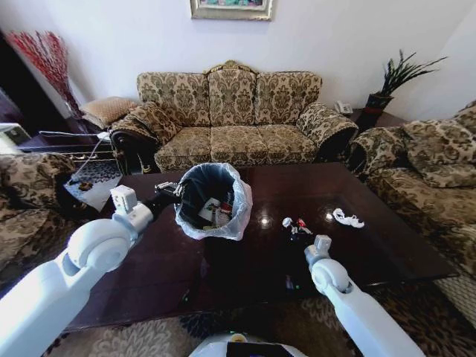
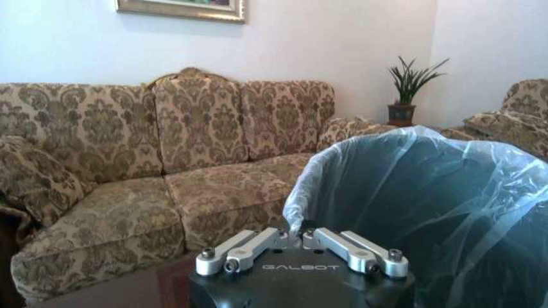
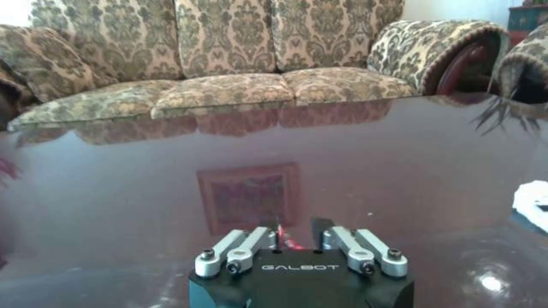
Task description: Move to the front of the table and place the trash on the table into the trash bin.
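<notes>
The left gripper clamps the trash bin by its rim, standing on the table; the right gripper pinches red-and-white trash; a white wrapper lies nearby.

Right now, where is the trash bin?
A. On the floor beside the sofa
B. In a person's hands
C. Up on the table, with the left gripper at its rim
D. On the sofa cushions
C: the bin stands on the dark table, and the left gripper is closed on its bag-covered rim; the right gripper is at small red-and-white trash on the tabletop.
</notes>
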Robot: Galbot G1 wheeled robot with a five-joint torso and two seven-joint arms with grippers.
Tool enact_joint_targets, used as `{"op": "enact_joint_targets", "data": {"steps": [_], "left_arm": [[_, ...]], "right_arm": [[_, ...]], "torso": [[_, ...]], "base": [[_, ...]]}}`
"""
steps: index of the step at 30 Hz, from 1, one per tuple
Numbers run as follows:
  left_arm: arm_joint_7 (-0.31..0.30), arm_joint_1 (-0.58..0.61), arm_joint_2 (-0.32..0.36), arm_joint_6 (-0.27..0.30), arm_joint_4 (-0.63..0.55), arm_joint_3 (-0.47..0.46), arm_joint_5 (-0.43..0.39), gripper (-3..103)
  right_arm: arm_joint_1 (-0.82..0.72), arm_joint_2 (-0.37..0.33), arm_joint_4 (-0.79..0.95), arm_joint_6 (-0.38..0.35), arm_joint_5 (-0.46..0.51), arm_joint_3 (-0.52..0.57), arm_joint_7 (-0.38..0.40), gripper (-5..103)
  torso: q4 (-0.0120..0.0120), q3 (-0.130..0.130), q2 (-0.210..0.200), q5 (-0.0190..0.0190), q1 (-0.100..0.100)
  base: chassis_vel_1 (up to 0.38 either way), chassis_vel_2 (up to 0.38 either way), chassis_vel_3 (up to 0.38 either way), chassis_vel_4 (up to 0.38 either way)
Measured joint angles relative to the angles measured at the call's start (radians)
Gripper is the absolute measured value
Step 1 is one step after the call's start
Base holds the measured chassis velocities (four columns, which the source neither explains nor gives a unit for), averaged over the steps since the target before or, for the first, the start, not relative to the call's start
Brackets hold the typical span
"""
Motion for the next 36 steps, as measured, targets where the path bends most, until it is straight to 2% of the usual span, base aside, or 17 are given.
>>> {"op": "enact_joint_targets", "data": {"steps": [1, 2, 5, 6, 9, 11, 12, 15, 16, 18, 20, 22, 23, 27, 30, 33, 36], "left_arm": [[0.0, 0.0, 0.002, 0.0, 0.0, 0.0, 0.0, 3], [0.0, 0.0, 0.002, 0.0, 0.0, 0.0, 0.0, 3], [0.0, -0.005, 0.007, 0.0, 0.005, 0.003, 0.0, 3], [0.0, -0.005, 0.007, 0.0, 0.005, 0.003, 0.0, 3], [0.0, -0.008, 0.008, -0.001, 0.009, 0.005, -0.001, 3], [0.0, -0.007, 0.007, -0.001, 0.011, 0.005, -0.001, 3], [0.0, -0.006, 0.006, -0.001, 0.013, 0.005, 0.0, 3], [0.0, -0.004, 0.002, -0.001, 0.017, 0.006, 0.0, 3], [0.0, -0.004, 0.001, -0.001, 0.019, 0.006, 0.0, 3], [0.0, -0.006, -0.001, -0.001, 0.023, 0.008, 0.001, 3], [0.0, -0.006, -0.001, -0.001, 0.024, 0.008, 0.001, 3], [0.003, -0.014, -0.002, -0.003, 0.033, 0.011, 0.001, 3], [0.003, -0.014, -0.002, -0.003, 0.033, 0.011, 0.001, 3], [0.008, -0.02, -0.004, -0.004, 0.042, 0.014, 0.001, 3], [0.011, -0.02, -0.004, -0.004, 0.043, 0.014, 0.001, 3], [0.014, -0.022, -0.004, -0.004, 0.046, 0.014, 0.002, 3], [0.017, -0.023, -0.004, -0.005, 0.048, 0.013, 0.002, 3]], "right_arm": [[0.008, -0.001, -0.015, 0.0, 0.005, 0.0, -0.012, 27], [0.008, -0.001, -0.015, 0.0, 0.005, 0.0, -0.012, 27], [0.021, 0.006, -0.039, 0.003, 0.025, -0.001, -0.03, 44], [0.021, 0.006, -0.039, 0.003, 0.025, -0.001, -0.03, 44], [0.032, 0.02, -0.055, 0.005, 0.03, -0.015, -0.052, 60], [0.035, 0.024, -0.057, 0.006, 0.029, -0.019, -0.059, 60], [0.039, 0.027, -0.057, 0.006, 0.029, -0.024, -0.062, 71], [0.044, 0.03, -0.058, 0.006, 0.029, -0.03, -0.063, 77], [0.045, 0.031, -0.061, 0.006, 0.029, -0.032, -0.063, 84], [0.048, 0.034, -0.07, 0.006, 0.028, -0.034, -0.065, 78], [0.048, 0.034, -0.071, 0.006, 0.027, -0.034, -0.066, 78], [0.047, 0.037, -0.083, 0.009, 0.027, -0.034, -0.071, 66], [0.047, 0.037, -0.083, 0.009, 0.027, -0.034, -0.071, 66], [0.048, 0.042, -0.089, 0.01, 0.026, -0.036, -0.073, 45], [0.052, 0.043, -0.09, 0.011, 0.027, -0.039, -0.072, 40], [0.057, 0.044, -0.091, 0.011, 0.031, -0.043, -0.07, 25], [0.058, 0.046, -0.092, 0.011, 0.031, -0.043, -0.07, 22]], "torso": [[-0.0002, 0.0, 0.0, 0.0001, 0.0], [-0.0002, 0.0, 0.0, 0.0001, 0.0], [-0.0002, 0.0, 0.0, 0.0001, 0.0], [-0.0002, 0.0, 0.0, 0.0001, 0.0], [0.0, 0.0, 0.0, 0.0001, 0.0], [-0.0001, 0.0, 0.0, -0.0001, 0.0], [-0.0001, 0.0, 0.0, 0.0003, 0.0], [-0.0002, 0.0, 0.0, 0.0, 0.0], [-0.0001, 0.0, 0.0, -0.0002, 0.0], [0.0, 0.0, 0.0, 0.0, 0.0], [0.0, 0.0, 0.0, 0.0, 0.0], [-0.0002, 0.0, 0.0, 0.0001, 0.0], [-0.0002, 0.0, 0.0, 0.0001, 0.0], [-0.0003, 0.0, 0.0, -0.0001, 0.0], [-0.0002, 0.0, 0.0, 0.0, 0.0], [0.0, 0.0, 0.0, 0.0001, 0.0], [-0.0001, 0.0, 0.0, 0.0, 0.0]], "base": [[0.0, 0.0, 0.0, 0.0], [0.0, 0.0, 0.0, 0.0], [0.0, 0.0, 0.0, 0.0], [0.0, 0.0, 0.0, 0.0], [0.0, 0.0, 0.0, 0.0], [0.0, 0.0, 0.0, 0.0], [0.0, 0.0, 0.0, 0.0], [0.0, 0.0, 0.0, 0.0], [0.0, 0.0, 0.0, 0.0], [0.0, 0.0, 0.0, 0.0], [0.0, 0.0, 0.0, 0.0], [0.0, 0.0, 0.0, 0.0], [0.0, 0.0, 0.0, 0.0], [0.0, 0.0, 0.0, 0.0], [0.0, 0.0, 0.0, 0.0], [0.0, 0.0, 0.0, 0.0], [0.0, 0.0, 0.0, 0.0]]}}
